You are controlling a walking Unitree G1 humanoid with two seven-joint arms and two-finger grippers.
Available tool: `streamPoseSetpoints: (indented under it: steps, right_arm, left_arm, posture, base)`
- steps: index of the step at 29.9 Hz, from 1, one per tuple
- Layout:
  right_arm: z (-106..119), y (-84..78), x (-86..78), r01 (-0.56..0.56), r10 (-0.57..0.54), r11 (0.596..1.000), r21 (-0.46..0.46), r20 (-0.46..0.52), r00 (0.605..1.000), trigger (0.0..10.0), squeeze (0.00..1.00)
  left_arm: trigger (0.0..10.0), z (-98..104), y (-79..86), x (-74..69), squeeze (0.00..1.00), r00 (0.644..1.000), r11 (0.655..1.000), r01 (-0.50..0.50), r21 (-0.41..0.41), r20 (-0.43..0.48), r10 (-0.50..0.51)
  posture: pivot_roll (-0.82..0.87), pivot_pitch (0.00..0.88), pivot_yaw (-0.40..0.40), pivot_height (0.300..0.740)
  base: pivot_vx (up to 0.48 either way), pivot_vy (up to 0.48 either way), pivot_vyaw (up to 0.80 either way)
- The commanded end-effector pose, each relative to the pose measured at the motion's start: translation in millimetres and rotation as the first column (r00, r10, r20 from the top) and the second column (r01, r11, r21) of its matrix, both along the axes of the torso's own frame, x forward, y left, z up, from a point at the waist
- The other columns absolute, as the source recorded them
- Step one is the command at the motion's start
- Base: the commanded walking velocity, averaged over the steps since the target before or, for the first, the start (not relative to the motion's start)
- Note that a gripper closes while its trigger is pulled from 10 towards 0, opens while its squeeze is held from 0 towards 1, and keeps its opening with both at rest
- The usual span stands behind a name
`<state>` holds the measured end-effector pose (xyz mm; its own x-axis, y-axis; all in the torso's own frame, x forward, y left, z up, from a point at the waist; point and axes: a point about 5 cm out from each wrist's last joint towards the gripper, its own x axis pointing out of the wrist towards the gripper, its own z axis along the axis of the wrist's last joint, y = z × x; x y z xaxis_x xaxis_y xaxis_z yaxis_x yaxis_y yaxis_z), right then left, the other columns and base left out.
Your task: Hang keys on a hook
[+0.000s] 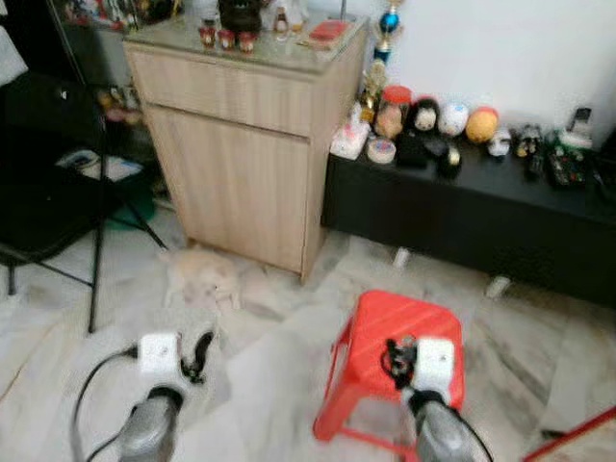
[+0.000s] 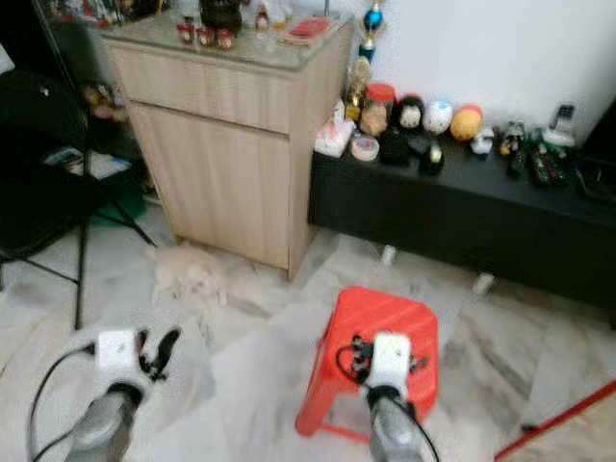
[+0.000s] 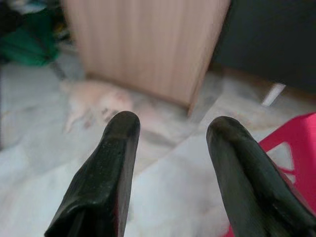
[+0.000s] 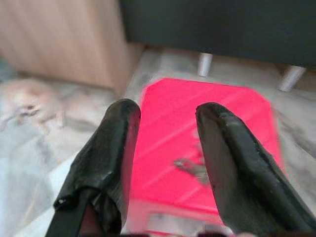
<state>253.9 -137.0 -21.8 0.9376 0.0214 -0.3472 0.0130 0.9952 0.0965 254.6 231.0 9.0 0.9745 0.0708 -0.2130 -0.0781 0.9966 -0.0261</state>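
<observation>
A small bunch of metal keys lies on the top of a red plastic stool; it is blurred in the right wrist view. My right gripper hovers open just above the stool's near side, its two black fingers spread with nothing between them and the keys ahead of the tips. My left gripper is held open over the marble floor to the left of the stool, holding nothing.
A light wooden cabinet stands ahead, with a low black bench of toys to its right. A pale furry animal lies on the floor before the cabinet. A black folding chair is at left, a red pole at lower right.
</observation>
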Motion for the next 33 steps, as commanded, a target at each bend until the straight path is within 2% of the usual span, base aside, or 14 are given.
streamPoseSetpoints:
  steps: [1, 13, 25, 33]
  right_arm:
    - [-4.9, -13.9, -4.8, 0.04, -0.04, 0.999, -0.009, -0.03, 0.999, 10.0, 0.0]
    - [-3.5, -14.2, -3.2, 0.048, -0.048, 0.999, -0.002, -0.027, 0.998, 10.0, 0.0]
    - [-1.0, -12.7, -3.0, 0.069, -0.069, 0.998, 0.003, -0.005, 0.998, 10.0, 0.0]
    - [2.1, -19.6, -6.5, 0.133, -0.133, 0.991, -0.011, 0.041, 0.99, 10.0, 0.0]
  left_arm:
    - [10.0, -0.4, -14.7, 5.4, 0.0, 0.999, 0.999, 0.032, -0.037, 0.003, -0.032]
    - [10.0, -0.2, -18.4, 8.9, 0.0, 0.999, 0.998, 0.042, -0.049, 0.007, -0.042]
    - [10.0, -2.2, -17.5, 6.3, 0.0, 0.999, 0.997, 0.05, -0.063, 0.009, -0.049]
    - [10.0, -6.0, -16.4, 1.3, 0.0, 0.998, 0.997, 0.055, -0.06, -0.003, -0.056]
  posture:
    - [0.07, 0.0, -0.073, 0.74]
    - [0.08, 0.0, -0.078, 0.74]
    - [0.08, 0.0, -0.076, 0.74]
    - [0.08, 0.004, -0.078, 0.74]
  base:
    - [0.349, 0.0, 0.0]
    - [0.348, 0.0, 0.0]
    - [0.0, 0.0, 0.0]
    - [0.0, 0.0, 0.0]
